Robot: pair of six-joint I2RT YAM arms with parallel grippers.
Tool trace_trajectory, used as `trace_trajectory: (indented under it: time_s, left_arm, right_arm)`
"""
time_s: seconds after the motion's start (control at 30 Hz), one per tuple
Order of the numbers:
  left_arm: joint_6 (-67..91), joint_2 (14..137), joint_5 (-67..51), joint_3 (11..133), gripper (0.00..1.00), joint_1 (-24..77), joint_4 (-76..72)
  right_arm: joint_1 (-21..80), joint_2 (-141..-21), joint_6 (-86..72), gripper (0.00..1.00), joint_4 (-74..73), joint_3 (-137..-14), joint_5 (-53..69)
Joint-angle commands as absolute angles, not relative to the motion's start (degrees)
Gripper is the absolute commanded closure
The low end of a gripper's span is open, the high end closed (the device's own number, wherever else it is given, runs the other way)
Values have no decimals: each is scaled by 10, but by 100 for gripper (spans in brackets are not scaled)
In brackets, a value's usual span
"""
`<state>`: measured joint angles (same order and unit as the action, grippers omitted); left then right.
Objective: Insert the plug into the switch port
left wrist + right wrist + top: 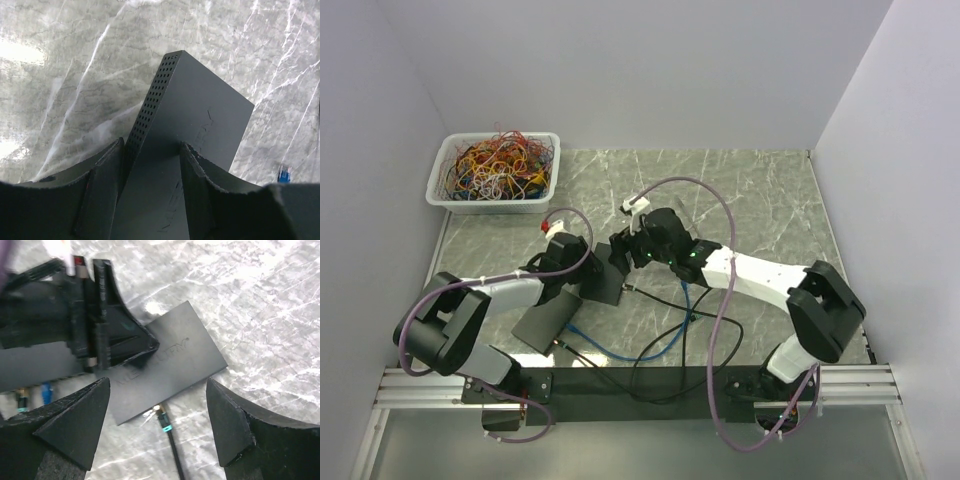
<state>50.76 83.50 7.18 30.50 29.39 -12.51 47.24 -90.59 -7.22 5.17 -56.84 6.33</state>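
Right wrist only: plug point(161, 416), teal collar on black cable, flat on bench point(260, 300), tip at long edge of switch point(170, 365), below right gripper point(157, 390); jaws spread wide, holding nothing. Left wrist only: perforated switch side wall, left gripper point(152, 146) jaws at switch edge, one beside that wall, one over top face. Overhead: open bench right and beyond; wire bin point(490, 203) at far-left corner.
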Motion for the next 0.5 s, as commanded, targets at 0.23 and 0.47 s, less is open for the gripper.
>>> trace_trajectory:
  time_s: [0.23,0.47]
  left_arm:
    - [471,857,40,342,47,259,-62]
    - [461,842,36,364,46,256,-59]
  right_arm:
    - [497,-862,-193,16,-3,-521,-128]
    - [391,-888,-221,14,-111,-614,-166]
